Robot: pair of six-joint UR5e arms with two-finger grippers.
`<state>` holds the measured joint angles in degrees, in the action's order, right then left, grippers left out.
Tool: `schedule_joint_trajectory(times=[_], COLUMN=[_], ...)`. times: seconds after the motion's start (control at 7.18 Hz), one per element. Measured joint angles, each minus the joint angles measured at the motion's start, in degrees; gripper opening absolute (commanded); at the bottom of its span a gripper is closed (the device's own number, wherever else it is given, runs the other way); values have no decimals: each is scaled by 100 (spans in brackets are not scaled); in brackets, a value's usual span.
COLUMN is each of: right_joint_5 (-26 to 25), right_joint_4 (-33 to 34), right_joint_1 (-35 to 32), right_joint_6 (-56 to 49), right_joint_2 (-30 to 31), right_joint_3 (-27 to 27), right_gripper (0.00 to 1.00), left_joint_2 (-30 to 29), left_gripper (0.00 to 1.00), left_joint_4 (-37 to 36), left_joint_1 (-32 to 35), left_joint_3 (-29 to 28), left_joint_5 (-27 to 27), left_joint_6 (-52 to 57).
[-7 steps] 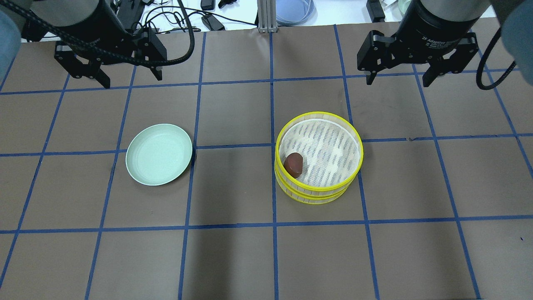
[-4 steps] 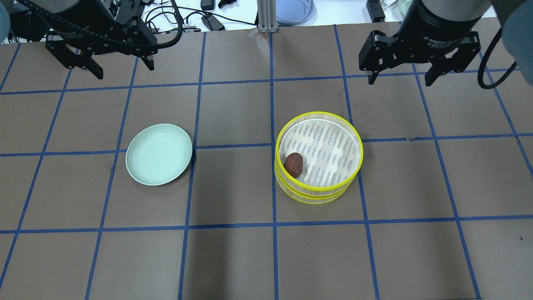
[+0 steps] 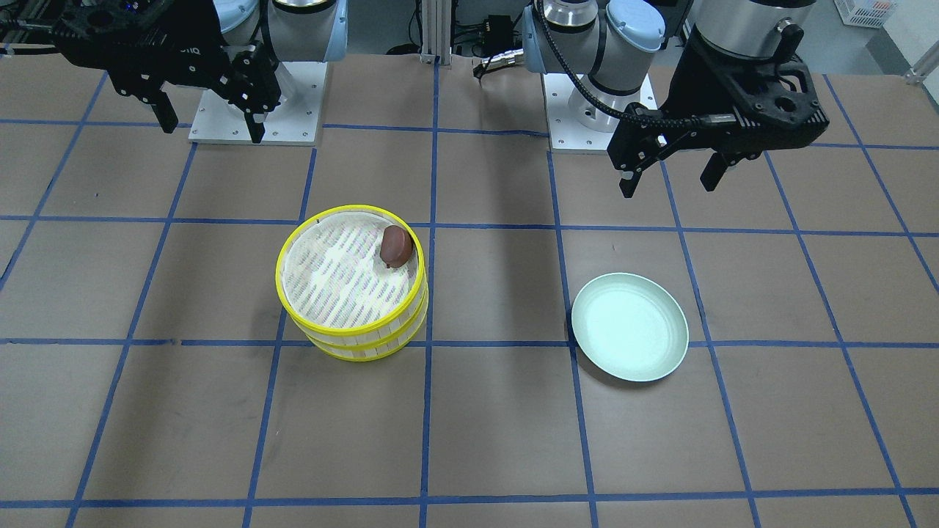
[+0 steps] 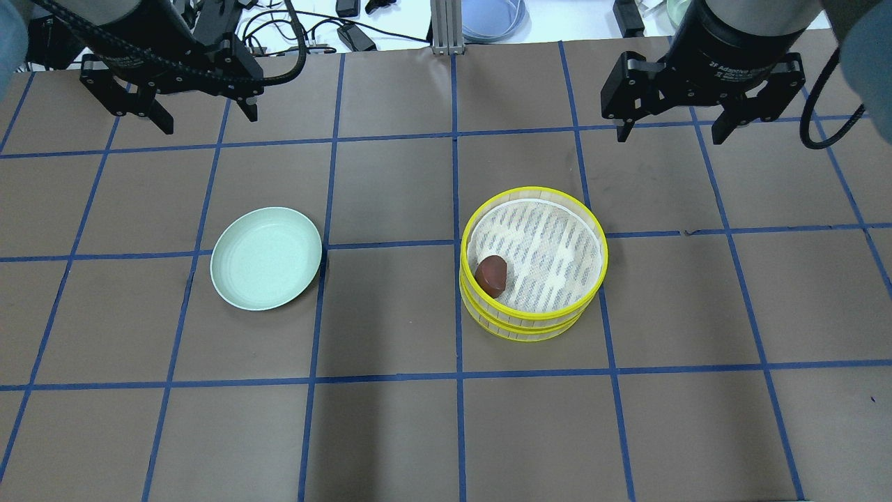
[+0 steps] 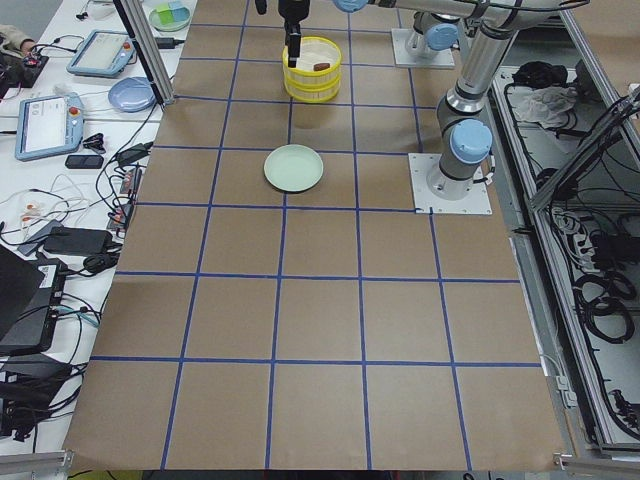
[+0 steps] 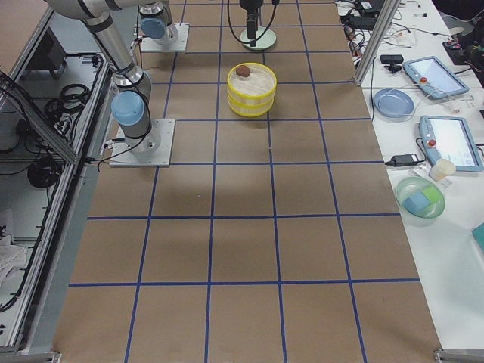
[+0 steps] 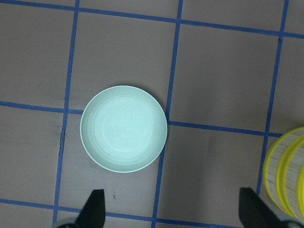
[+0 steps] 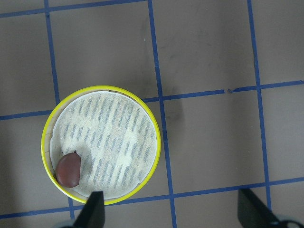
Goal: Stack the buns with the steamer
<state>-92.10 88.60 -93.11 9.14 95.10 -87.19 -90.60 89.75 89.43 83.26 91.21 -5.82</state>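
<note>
**A:** Buns first. Where are they?

**B:** The dark reddish-brown bun [image 4: 492,275] lies in the top tier of the two-tier steamer [image 4: 529,325]. It sits against the wall on the side toward the pale green plate [image 4: 266,258]. The cream bun shows in no view. It may sit in the lower tier, but I cannot tell.

**A:** And the plate?

**B:** It is bare and well apart from the steamer, on the left arm's side.

**A:** Higher up?

**B:** The left gripper [image 4: 209,120] and the right gripper [image 4: 670,136] both hang high over the table. Their fingers are spread wide and hold nothing.

**A:** What changed just now?

**B:** In the last second the left gripper drew farther back from the plate. The right gripper barely shifted, and the steamer and bun did not move. I'd judge the stacking is finished and the arms are retreating.
</note>
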Motion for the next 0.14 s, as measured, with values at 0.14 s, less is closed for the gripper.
schedule_joint_trajectory(times=[0.14], right_joint_5=[-1], right_joint_4=[-2], right_joint_1=[1], right_joint_6=[0], right_joint_2=[0], right_joint_3=[0], right_gripper=[100], left_joint_2=[-8], left_gripper=[98], left_joint_4=[-1], left_joint_1=[-2], left_joint_3=[3], left_joint_5=[2], left_joint_6=[90])
